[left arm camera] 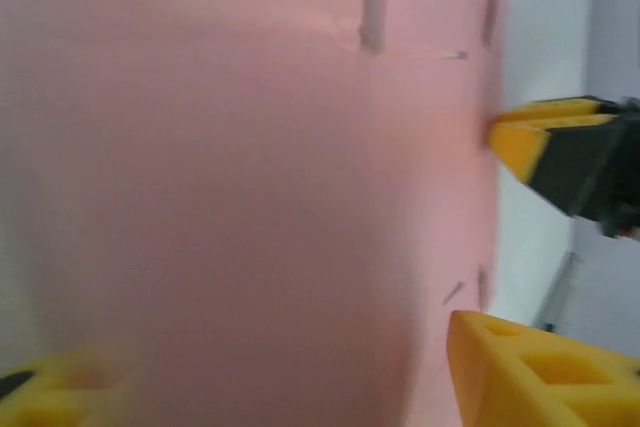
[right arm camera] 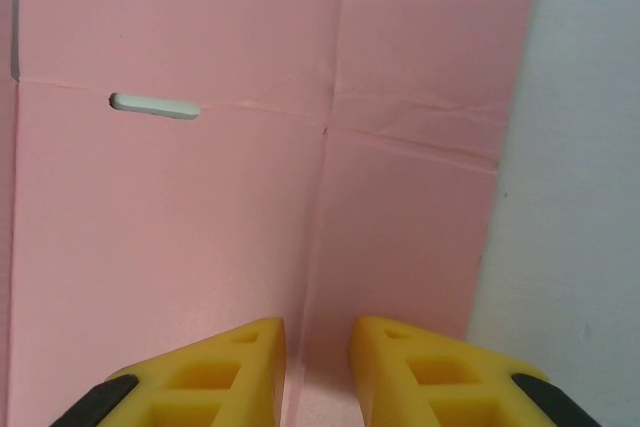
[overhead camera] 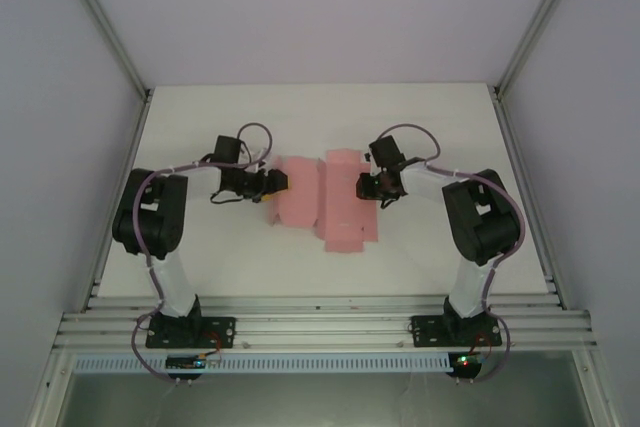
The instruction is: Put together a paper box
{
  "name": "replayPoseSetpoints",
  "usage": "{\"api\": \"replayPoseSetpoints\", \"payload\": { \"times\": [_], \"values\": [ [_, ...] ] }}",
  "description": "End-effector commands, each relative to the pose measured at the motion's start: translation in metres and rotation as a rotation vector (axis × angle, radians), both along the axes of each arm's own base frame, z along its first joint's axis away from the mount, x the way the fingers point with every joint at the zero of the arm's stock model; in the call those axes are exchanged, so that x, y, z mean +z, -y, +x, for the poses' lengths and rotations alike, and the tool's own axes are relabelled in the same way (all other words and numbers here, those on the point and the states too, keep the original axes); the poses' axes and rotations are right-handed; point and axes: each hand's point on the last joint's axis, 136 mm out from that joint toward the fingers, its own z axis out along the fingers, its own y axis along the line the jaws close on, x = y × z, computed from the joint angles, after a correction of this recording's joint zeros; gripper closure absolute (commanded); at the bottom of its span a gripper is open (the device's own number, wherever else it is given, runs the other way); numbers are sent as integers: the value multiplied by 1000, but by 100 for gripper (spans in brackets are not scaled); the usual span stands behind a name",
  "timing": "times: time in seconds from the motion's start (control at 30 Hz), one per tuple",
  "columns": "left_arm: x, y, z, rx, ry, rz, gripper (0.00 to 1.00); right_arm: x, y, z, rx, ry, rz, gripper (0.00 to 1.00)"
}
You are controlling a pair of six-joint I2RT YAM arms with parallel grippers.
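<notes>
Paper box [overhead camera: 335, 209] is a flat sheet, apparently unfolded; all assembly remains. My left gripper [overhead camera: 276, 183], at its nine o'clock, stands apart; my right gripper [overhead camera: 368, 187], at three, nearly together, grip unclear.

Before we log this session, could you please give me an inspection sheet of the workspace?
Surface: white table.
Job's things: paper box, a pink die-cut sheet with creases and a slot, lying open, not yet folded up.
Clutter: nothing seen.
Grippers: left gripper at the sheet's left edge, jaws apart; right gripper over its right part, fingers close together, grip unclear.
Cables: purple cables loop along both arms.
Surroundings: grey walls, aluminium rail at the near edge.
</notes>
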Motion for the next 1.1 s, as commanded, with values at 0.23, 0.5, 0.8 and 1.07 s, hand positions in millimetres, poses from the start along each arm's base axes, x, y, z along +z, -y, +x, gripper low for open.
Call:
{"api": "replayPoseSetpoints", "payload": {
  "times": [0.23,0.5,0.8,1.07],
  "values": [
    [45,19,10,-28,155,-192,48,-40,6,-36,19,-134,41,72],
    [63,0,12,22,247,-5,90,-26,18,-29,-6,-85,45,71],
    [128,13,4,-76,431,-119,100,89,14,-20,1,210,233,37],
    [240,34,-57,-271,758,-307,100,164,48,-50,25,429,451,1]
  ]
}}
